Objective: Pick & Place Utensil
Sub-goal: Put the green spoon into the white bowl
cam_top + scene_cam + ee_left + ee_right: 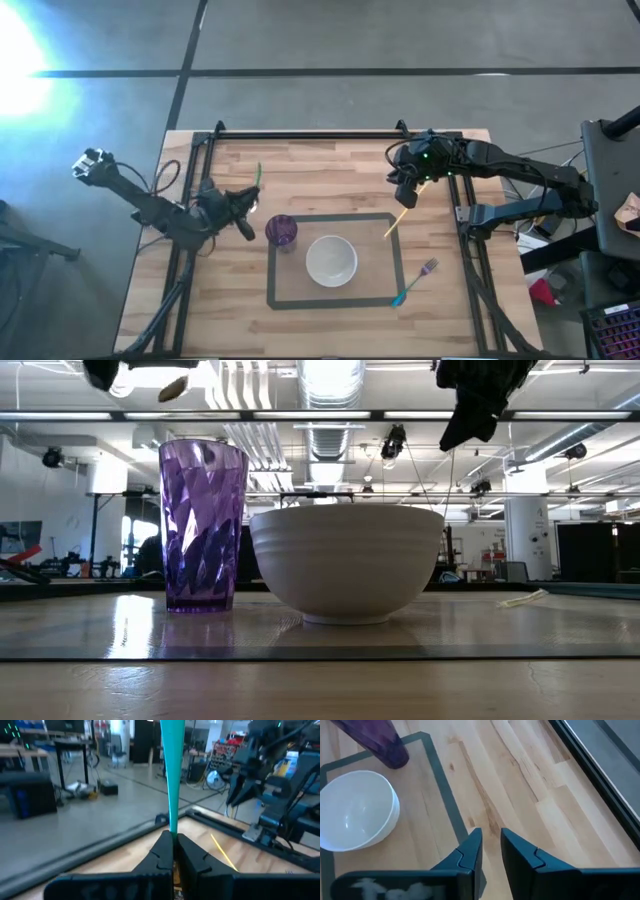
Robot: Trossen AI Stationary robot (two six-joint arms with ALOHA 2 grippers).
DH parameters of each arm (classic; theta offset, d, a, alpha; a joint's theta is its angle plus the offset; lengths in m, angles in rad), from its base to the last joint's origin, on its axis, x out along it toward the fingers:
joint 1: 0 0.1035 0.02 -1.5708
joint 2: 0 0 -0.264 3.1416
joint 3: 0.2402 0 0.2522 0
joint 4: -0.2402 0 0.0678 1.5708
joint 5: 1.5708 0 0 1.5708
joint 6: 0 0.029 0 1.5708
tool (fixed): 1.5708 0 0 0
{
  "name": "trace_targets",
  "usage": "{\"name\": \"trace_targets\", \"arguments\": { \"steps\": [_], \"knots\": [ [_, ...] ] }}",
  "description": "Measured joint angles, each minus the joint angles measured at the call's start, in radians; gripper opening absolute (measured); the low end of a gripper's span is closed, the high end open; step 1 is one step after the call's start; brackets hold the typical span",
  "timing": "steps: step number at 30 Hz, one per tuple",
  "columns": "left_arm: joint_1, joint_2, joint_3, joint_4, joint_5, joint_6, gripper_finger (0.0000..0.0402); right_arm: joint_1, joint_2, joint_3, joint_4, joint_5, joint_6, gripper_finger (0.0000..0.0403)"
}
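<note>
No text, label, brand or number can be read on anything in view

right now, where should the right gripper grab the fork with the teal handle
Take the fork mid-handle, from straight above, jaws across the shaft. It lies flat and diagonal on the table; the slim straight handle suits the open right gripper better than the wide tines.
</note>
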State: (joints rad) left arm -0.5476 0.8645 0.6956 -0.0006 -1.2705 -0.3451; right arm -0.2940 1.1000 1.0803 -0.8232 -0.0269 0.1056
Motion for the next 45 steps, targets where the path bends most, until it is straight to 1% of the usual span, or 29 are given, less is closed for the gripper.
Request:
{"name": "trace_targets", "arguments": {
  "steps": [3,5,11,15,20,23,26,35,39,42,45],
  "knots": [
    [0.028,0.02,0.0,0.112,0.0,0.117,0.0004,0.02,-0.001,-0.013,0.017,-0.001,-0.011,0.0072],
    [0.052,0.035,0.0,0.148,0.0,0.149,0.0004,0.042,-0.001,-0.018,0.028,-0.001,-0.013,0.0073],
    [0.146,0.083,0.0,0.166,0.04,0.144,0.0005,0.143,-0.003,-0.022,0.064,0.0,-0.031,0.0066],
    [0.211,0.123,0.0,0.193,0.115,0.134,0.0005,0.213,-0.02,-0.045,0.141,0.001,-0.032,0.006],
    [0.281,0.184,0.005,0.277,0.237,0.157,0.0005,0.268,-0.054,-0.112,0.301,0.002,-0.064,0.0057],
    [0.306,0.218,0.025,0.288,0.261,0.166,0.0005,0.277,-0.069,-0.158,0.419,0.004,-0.085,0.0059],
    [0.317,0.257,0.051,0.289,0.261,0.181,0.0005,0.277,-0.071,-0.196,0.536,0.004,-0.096,0.0061],
    [0.32,0.38,0.146,0.29,0.261,0.224,0.0005,0.277,-0.055,-0.314,0.929,0.003,-0.219,0.0061],
    [0.32,0.426,0.177,0.295,0.259,0.24,0.0005,0.277,-0.043,-0.339,1.047,0.003,-0.222,0.0057],
    [0.32,0.455,0.193,0.298,0.259,0.242,0.0005,0.277,-0.023,-0.344,1.096,0.003,-0.223,0.0057],
    [0.321,0.484,0.208,0.304,0.259,0.242,0.0005,0.275,0.005,-0.34,1.1,0.003,-0.214,0.0062]
  ]
}}
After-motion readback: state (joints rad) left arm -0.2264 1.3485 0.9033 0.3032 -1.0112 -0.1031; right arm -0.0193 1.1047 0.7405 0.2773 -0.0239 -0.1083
